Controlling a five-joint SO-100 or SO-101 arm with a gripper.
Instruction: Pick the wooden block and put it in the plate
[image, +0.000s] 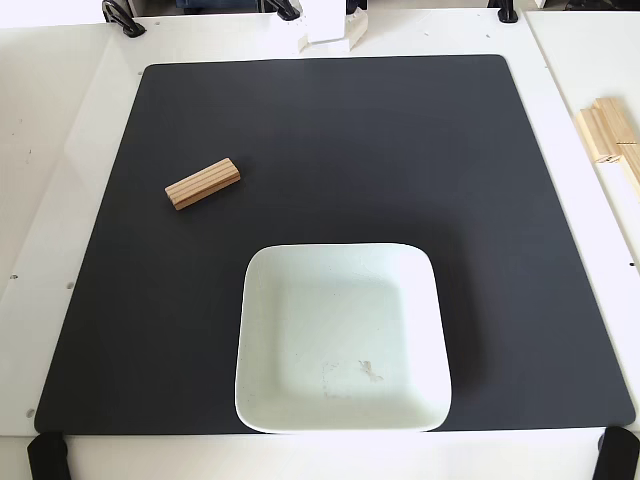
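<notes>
Fixed view, looking down on the table. A black mat (330, 160) is covering most of the white tabletop (60, 120).

The wooden block (203, 184) is lying flat on the mat in the left half of the view, tilted so its right end sits a little higher in the frame. Lengthwise grooves are showing on its top face. Nothing is touching it.

The plate (430, 300) is sitting on the mat near the bottom edge, centre of the view, well apart from the block and to its lower right. It is a white rounded-square dish with a raised rim; its base is showing faint marks towards the lower middle. Nothing is lying in it.

Only a small white part of the arm (328, 28) is showing at the top edge, just above the mat's far border. The gripper itself is not showing, so whether its fingers are spread or closed cannot be told.

A pile of pale wooden sticks (610, 140) is resting on the tabletop at the right edge, off the mat. Black clamps (45, 455) are gripping the table's corners.
</notes>
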